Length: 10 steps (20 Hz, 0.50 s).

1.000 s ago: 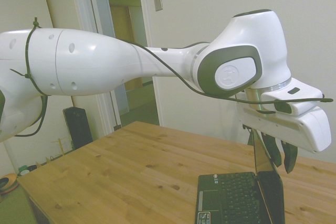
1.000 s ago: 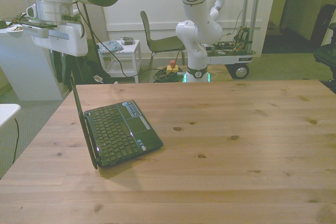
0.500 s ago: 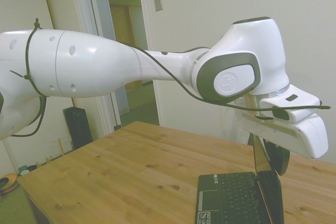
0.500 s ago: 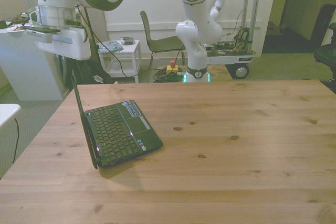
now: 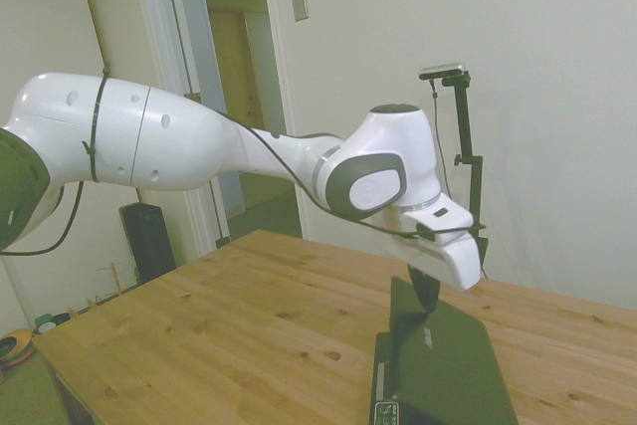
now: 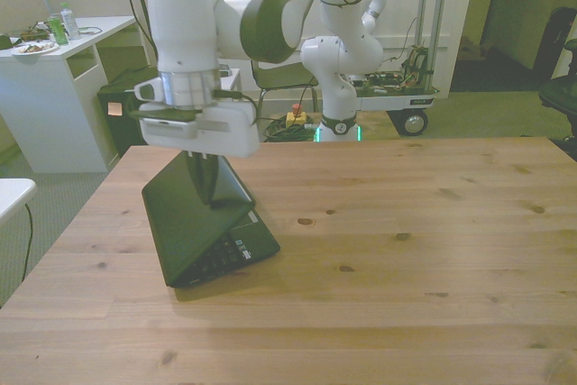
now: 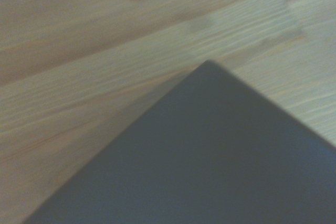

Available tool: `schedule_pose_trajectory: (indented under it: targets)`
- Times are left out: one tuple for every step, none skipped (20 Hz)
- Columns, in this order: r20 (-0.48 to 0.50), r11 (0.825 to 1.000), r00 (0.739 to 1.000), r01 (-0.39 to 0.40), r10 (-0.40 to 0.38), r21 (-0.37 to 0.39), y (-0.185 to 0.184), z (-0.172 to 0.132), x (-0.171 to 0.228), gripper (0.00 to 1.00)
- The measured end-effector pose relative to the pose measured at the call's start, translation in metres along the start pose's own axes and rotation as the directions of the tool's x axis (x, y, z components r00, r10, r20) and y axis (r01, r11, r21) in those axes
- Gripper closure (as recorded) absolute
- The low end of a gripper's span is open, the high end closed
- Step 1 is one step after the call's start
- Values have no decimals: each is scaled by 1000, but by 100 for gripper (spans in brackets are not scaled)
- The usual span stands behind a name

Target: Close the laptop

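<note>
The laptop [image 6: 194,223] sits on the bench [image 6: 406,259], lid tilted low, not yet shut. The tool [image 6: 206,188] presses the lid's back; whether its fingers are spread I cannot tell. Best push down gently near the lid's free edge.

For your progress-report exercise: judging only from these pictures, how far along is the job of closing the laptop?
Done: the laptop lid is tipped most of the way over the keyboard, its matte back facing up. In hand: the claw presses on the lid's outer face near its free edge. Left: a wedge still gapes at the front, with keys and palm rest showing in the front view, so the lid needs a final push flat onto the base on the table.
</note>
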<state>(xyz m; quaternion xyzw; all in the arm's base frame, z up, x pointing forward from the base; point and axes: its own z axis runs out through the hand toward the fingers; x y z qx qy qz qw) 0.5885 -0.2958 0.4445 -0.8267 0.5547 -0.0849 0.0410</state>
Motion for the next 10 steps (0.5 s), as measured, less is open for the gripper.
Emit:
schedule_pose_trajectory:
  targets:
    - [14, 1000, 1000, -1, 1, -4, 4, 10, -11, 100]
    - [31, 1000, 999, -5, 6, -6, 9, 21, -21, 100]
    - [47, 1000, 999, -11, 12, -9, 17, 31, -30, 100]
    - [57, 1000, 998, -17, 17, -14, 25, 40, -38, 100]
    - [62, 1000, 998, -22, 23, -17, 32, 46, -44, 100]
    - [64, 1000, 998, -26, 27, -17, 38, 48, -48, 100]
    - [63, 999, 998, -30, 31, -13, 43, 47, -51, 100]
    - [61, 1000, 998, -31, 31, -5, 46, 40, -54, 100]
    - [55, 1000, 998, -27, 27, 10, 47, 29, -58, 100]
    - [44, 999, 999, -16, 14, 33, 47, 12, -65, 0]
